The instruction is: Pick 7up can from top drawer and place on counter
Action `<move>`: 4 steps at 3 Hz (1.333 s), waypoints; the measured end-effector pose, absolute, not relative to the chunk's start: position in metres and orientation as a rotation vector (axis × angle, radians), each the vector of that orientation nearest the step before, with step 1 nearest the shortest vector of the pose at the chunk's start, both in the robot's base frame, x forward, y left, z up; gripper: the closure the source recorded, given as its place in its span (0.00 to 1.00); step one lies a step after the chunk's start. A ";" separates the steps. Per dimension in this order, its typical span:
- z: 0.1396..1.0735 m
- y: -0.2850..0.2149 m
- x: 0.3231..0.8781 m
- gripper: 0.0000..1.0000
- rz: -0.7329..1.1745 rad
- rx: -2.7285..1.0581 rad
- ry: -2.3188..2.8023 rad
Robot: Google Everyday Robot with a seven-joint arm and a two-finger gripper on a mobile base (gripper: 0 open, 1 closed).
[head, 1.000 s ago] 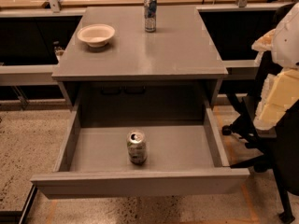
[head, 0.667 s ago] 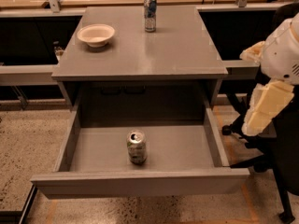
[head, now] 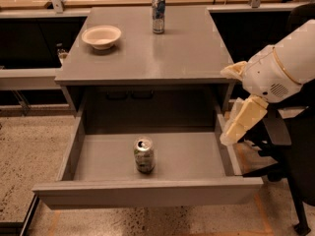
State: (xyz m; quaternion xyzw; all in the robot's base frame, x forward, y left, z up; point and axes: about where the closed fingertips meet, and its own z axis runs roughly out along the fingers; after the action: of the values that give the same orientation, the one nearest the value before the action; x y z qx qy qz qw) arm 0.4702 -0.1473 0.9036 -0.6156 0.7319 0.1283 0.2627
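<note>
Up top, smooth grey counter; beneath, shallow grey top drawer pulled open. Right of its wall, cream gripper, nearer than a moment ago, spread open. On the drawer floor, unmoved, upright silver-green 7up can, label unreadable.

Cans numbered two: one 7up can stood at 6 o'clock on the floor of the top drawer, and one taller blue-and-silver can stood at 12 o'clock on the counter. Bowls numbered one, a white bowl at 10 o'clock on that counter; one drawer and one counter were logged. Grippers numbered one: the gripper hung at 3 o'clock, just beside the drawer's right wall.
</note>
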 end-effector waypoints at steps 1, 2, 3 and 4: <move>0.895 -0.149 0.468 0.00 0.363 -1.644 2.018; 0.873 -0.129 0.469 0.00 0.424 -1.602 2.001; 0.846 -0.095 0.492 0.00 0.477 -1.536 1.929; 0.814 -0.059 0.511 0.00 0.563 -1.494 1.863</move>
State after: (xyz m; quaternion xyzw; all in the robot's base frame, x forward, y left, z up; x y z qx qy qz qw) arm 0.5109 -0.0589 0.8136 -0.5734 0.7148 0.2161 0.3371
